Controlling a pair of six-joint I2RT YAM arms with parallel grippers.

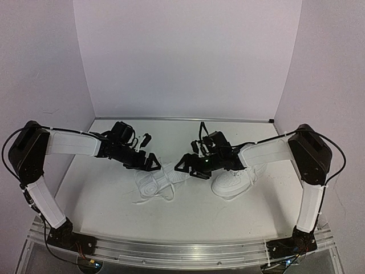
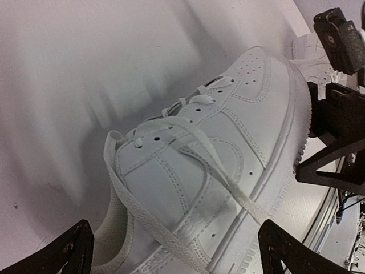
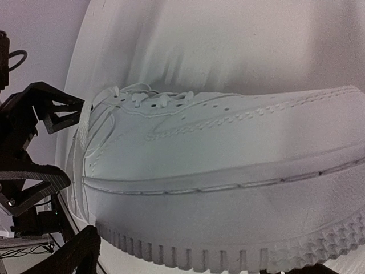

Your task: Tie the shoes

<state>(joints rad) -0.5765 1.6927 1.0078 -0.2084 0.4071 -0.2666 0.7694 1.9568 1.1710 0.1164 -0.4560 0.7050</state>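
One of the shoes [image 1: 153, 184], a white sneaker, lies on its side mid-table with its ring-tread sole facing the table's near edge. Its flat laces [image 2: 223, 168] are loose and trail across its side. My left gripper [image 1: 151, 162] [image 2: 179, 251] is open, its fingers straddling the heel and collar end without touching. My right gripper [image 1: 186, 165] [image 3: 194, 262] stands open and wide at the toe end, the ridged sole edge [image 3: 228, 251] filling the space between its fingers. The second sneaker [image 1: 234, 181] [image 2: 308, 51] stands upright under my right arm.
White walls close off the table's back and sides. The two grippers face each other much less than a shoe-length apart; the right gripper [image 2: 336, 142] shows in the left wrist view and the left gripper [image 3: 34, 142] in the right wrist view. An aluminium rail [image 1: 171, 251] runs along the near edge.
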